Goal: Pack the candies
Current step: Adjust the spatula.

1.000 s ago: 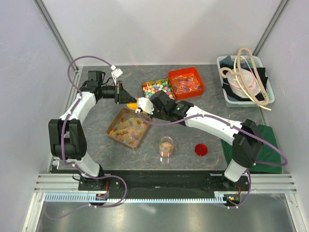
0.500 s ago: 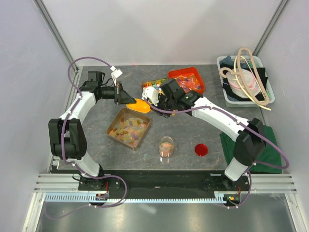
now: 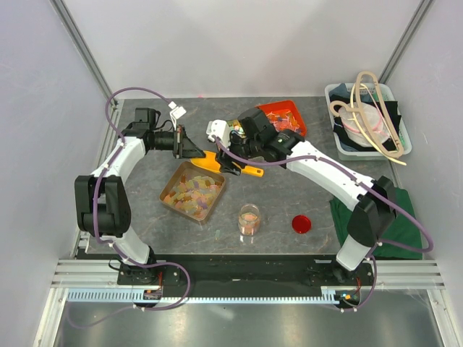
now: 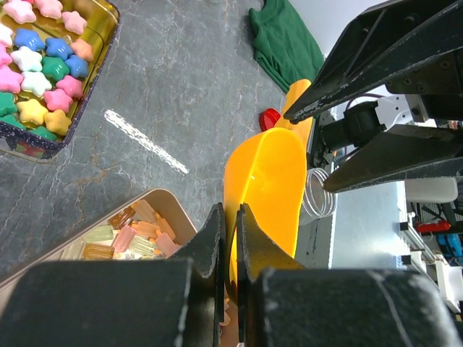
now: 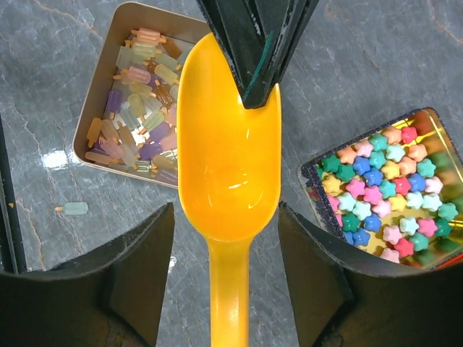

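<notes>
My yellow-orange plastic scoop (image 5: 230, 166) hangs over grey stone-look tabletop (image 3: 289, 195), bowl empty. Gold tin of bright star candies (image 4: 107, 32) beside it. Red plastic tray (image 3: 300, 119) behind. Glass jar (image 3: 249, 219), round red lid (image 3: 302, 224) near front.

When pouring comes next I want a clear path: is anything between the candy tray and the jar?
Nothing visible blocks it: bare table lies between tray and jar, with one stray candy beside the tray. The red lid sits to the right of the jar.
</notes>
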You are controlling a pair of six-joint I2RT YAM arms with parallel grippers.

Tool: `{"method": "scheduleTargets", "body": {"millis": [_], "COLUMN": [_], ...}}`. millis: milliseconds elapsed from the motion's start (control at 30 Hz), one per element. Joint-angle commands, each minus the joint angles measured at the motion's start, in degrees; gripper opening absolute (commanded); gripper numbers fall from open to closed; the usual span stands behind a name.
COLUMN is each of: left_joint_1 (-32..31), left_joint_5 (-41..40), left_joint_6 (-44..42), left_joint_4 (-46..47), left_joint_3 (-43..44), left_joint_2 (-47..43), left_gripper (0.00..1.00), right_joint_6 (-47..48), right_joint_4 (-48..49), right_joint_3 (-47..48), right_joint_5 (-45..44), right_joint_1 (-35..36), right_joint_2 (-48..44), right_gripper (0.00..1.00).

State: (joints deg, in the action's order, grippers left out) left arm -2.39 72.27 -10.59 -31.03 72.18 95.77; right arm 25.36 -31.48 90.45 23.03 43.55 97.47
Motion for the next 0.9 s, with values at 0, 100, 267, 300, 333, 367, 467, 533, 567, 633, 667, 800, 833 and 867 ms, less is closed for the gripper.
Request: {"method": "scheduleTargets", "body": {"millis": [0, 100, 267, 300, 333, 367, 467, 533, 567, 633, 667, 800, 833, 867], "left_joint_1": [-0.2, -0.2, -0.1, -0.1, -0.1, -0.1, -0.1, -0.1, -0.1, -0.1, -0.1, 0.0, 0.0, 0.0], "left_joint_5": [1.8, 2.0, 2.1, 2.1, 2.1, 2.2, 2.3, 2.3, 2.4, 2.4, 2.3, 2.4, 2.4, 2.6], "left_joint_6": [-2.2, -2.2, -2.7, -2.8, -2.9, -2.8, -2.9, -2.9, -3.1, -3.2, -3.3, -3.5, -3.4, -3.5], "left_joint_4": [-0.5, -0.7, -1.0, -1.1, -1.1, -1.1, -1.3, -1.4, -1.3, -1.4, -1.5, -1.8, -1.7, -1.7], "left_joint_3": [1.4, 1.5, 1.5, 1.5, 1.5, 1.6, 1.5, 1.5, 1.5, 1.5, 1.5, 1.4, 1.4, 1.4], "left_joint_2": [-0.1, -0.1, -0.1, -0.1, -0.1, -0.1, 0.1, 0.0, 0.0, 0.0, -0.1, -0.1, -0.1, -0.1], "left_gripper": [0.02, 0.02, 0.02, 0.02, 0.02, 0.02, 0.02, 0.02, 0.02, 0.02, 0.02, 0.02, 0.02, 0.02], "right_joint_6": [2.1, 3.2, 3.2, 3.2, 3.2, 2.9, 2.8, 2.6, 2.4, 2.3, 2.4, 2.5, 2.1, 1.8], "right_joint_4": [2.0, 2.0, 3.0, 3.4, 3.6, 3.8, 4.4, 5.1, 5.4, 6.0, 6.1, 6.5, 6.7, 6.9], "right_joint_3": [-2.4, -3.7, -6.6, -6.9, -7.1, -7.2, -7.4, -7.8, -8.1, -8.4, -8.5, -9.1, -9.2, -9.1], "right_joint_5": [1.8, 1.1, 4.0, 4.1, 4.4, 4.3, 4.0, 4.2, 4.5, 4.4, 4.2, 4.7, 5.4, 5.6], "right_joint_1": [0.0, -0.6, -2.5, -2.9, -3.1, -3.1, -3.4, -3.5, -3.5, -3.4, -3.4, -3.5, -3.4, -3.5], "right_joint_2": [-2.1, -3.2, -5.4, -5.6, -5.9, -6.0, -5.6, -4.9, -4.7, -4.1, -4.0, -4.1, -4.0, -3.8], "right_gripper": [0.67, 0.67, 0.68, 0.68, 0.68, 0.68, 0.68, 0.68, 0.67, 0.67, 0.67, 0.67, 0.67, 0.67]}}
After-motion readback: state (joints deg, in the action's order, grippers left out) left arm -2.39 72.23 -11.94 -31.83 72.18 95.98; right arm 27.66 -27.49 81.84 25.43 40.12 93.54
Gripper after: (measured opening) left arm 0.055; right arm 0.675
